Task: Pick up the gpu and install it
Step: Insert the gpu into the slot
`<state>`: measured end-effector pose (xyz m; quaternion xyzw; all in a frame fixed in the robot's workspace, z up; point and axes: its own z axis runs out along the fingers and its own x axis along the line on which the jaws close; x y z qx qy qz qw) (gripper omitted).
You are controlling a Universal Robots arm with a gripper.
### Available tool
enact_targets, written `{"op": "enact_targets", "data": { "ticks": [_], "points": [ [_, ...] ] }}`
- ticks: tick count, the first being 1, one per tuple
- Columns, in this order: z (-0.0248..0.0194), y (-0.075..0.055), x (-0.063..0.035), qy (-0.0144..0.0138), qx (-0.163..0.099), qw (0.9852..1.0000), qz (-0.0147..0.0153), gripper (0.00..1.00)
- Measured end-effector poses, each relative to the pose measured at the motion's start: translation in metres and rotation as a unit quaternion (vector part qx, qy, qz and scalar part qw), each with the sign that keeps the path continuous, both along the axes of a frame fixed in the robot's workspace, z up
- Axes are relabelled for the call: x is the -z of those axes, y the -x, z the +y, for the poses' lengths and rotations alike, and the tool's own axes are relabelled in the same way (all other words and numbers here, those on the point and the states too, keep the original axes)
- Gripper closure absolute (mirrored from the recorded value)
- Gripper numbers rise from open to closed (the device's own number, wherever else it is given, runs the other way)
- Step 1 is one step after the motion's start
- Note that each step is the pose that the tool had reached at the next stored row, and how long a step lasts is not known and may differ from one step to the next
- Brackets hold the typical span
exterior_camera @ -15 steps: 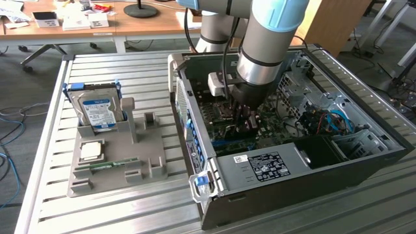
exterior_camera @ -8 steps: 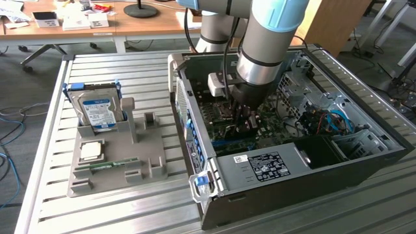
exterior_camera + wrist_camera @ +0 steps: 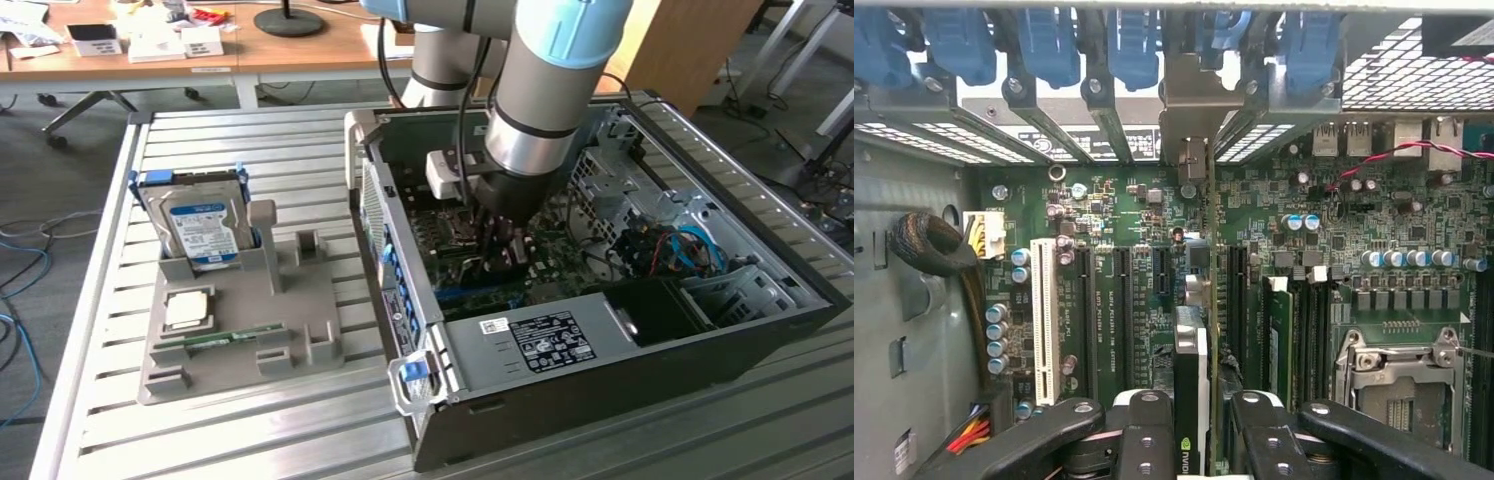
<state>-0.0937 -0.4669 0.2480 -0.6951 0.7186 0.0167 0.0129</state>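
Note:
The gpu stands edge-on over the green motherboard, in line with a black expansion slot. Its silver bracket reaches up to the case's rear slot openings. My gripper is shut on the gpu, with one black finger on each side of the card. In the exterior view the gripper is deep inside the open computer case, low over the board, and the arm hides most of the card.
A white slot, an installed RAM stick and the CPU socket flank the card. Blue latches line the rear slots. On the exterior view's left, a grey holder carries a hard drive, a CPU and a RAM stick.

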Motion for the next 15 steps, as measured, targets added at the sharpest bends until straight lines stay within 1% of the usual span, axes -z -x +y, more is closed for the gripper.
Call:
{"op": "enact_targets", "data": {
  "ticks": [9,12,15],
  "points": [
    [0.0006,0.0007,0.0009,0.0,0.0,1.0,-0.0001,0.74],
    [0.002,0.0012,0.0009,0.0002,0.0,1.0,0.0,0.74],
    [0.0024,0.0014,0.001,0.0001,0.0,1.0,0.0001,0.74]
  ]
}}
